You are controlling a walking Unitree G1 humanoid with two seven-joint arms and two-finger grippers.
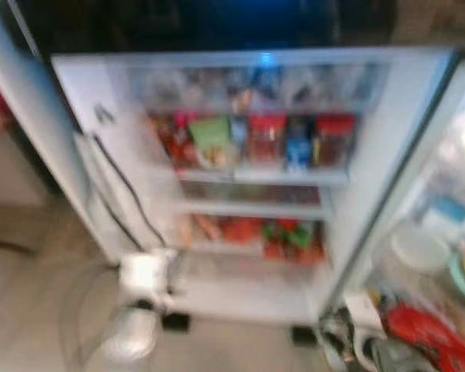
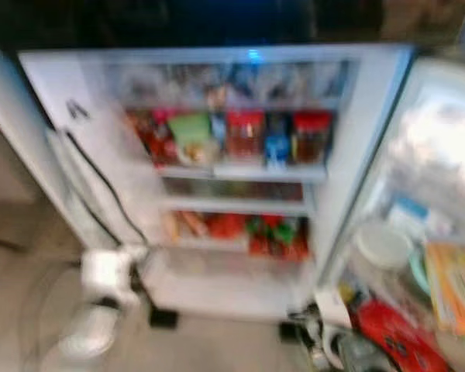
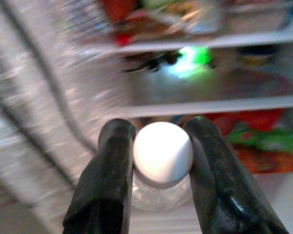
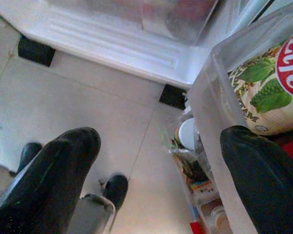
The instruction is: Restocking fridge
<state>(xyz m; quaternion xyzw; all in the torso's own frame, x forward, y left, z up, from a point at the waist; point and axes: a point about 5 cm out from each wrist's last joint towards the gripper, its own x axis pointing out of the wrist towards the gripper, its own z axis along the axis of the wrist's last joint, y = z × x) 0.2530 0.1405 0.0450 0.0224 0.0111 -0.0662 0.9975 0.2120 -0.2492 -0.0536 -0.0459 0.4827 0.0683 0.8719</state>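
Your left tool [image 3: 158,161] clamps a clear bottle [image 3: 162,155] by its white cap, facing the open fridge [image 1: 240,194]; your right tool [image 4: 161,185] gapes wide over the floor [image 4: 88,112].

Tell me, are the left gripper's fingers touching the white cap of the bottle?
Touching. In the left wrist view, both black fingers of the left gripper press against opposite sides of the white cap, with no gap visible on either side.

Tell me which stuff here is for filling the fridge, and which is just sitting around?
For the job: bottle with white cap, pinched in the left gripper; open fridge; door bin beside the open right gripper.

Sitting around: black cable; floor tiles.
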